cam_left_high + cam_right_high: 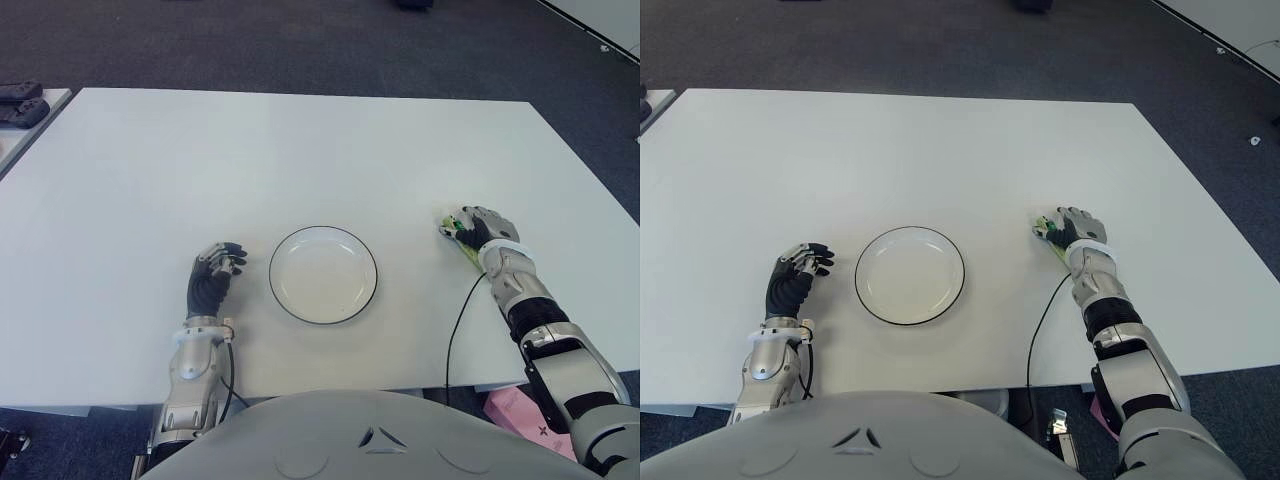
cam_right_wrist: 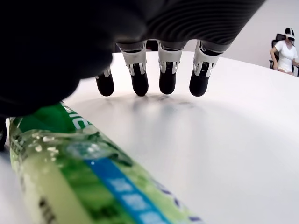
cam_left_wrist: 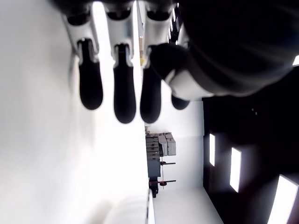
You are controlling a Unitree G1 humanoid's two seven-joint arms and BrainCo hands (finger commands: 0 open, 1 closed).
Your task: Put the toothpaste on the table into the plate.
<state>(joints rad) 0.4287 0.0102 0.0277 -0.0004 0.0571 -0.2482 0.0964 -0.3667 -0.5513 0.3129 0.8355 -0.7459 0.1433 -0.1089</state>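
A green and white toothpaste tube lies on the white table, to the right of the plate. My right hand hovers low over the tube with its palm above it. Its fingers stretch past the tube, tips down near the tabletop, not closed around it. The tube's end and part of its side peek out from under the hand in the eye views. The round white plate with a dark rim sits near the table's front edge, with nothing in it. My left hand shows left of the plate, fingers relaxed and holding nothing.
A black cable runs from my right wrist off the table's front edge. Dark objects lie on a side surface at far left. A pink item sits below the table's front right. A person sits far beyond the table.
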